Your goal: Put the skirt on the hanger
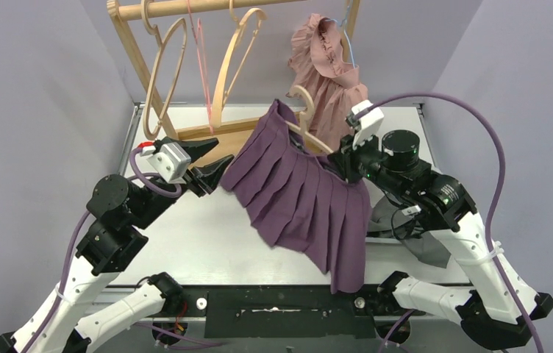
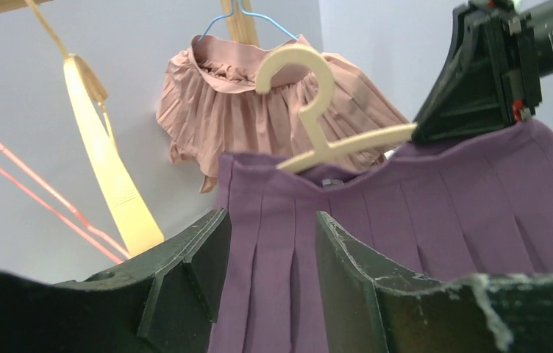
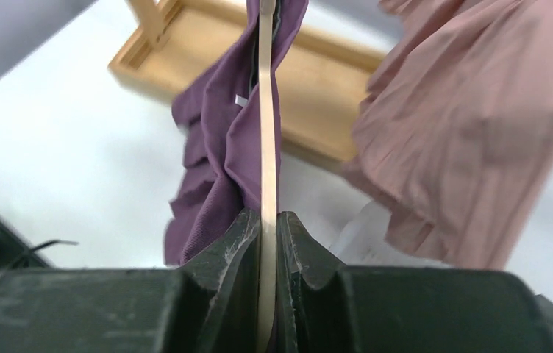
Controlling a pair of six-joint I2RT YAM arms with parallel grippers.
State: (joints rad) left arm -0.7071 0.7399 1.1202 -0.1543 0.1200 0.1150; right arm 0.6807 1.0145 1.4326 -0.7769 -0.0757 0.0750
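A purple pleated skirt [image 1: 299, 198] hangs draped over a cream wooden hanger [image 1: 309, 121], held above the table. My right gripper [image 1: 341, 158] is shut on the hanger's right arm; in the right wrist view the hanger [image 3: 267, 147] runs edge-on between the jaws, with the skirt [image 3: 215, 147] on its left side. My left gripper [image 1: 213, 165] is open and empty, just left of the skirt's upper left edge. In the left wrist view the skirt [image 2: 421, 213] fills the space beyond the open fingers [image 2: 347, 257], with the hanger's hook [image 2: 310, 95] above it.
A wooden rack [image 1: 157, 70] at the back holds empty wooden hangers [image 1: 233, 62], a thin pink hanger [image 1: 202, 59] and a pink ruffled skirt [image 1: 325, 66] on a blue wire hanger. A grey cloth [image 1: 424, 246] lies under the right arm.
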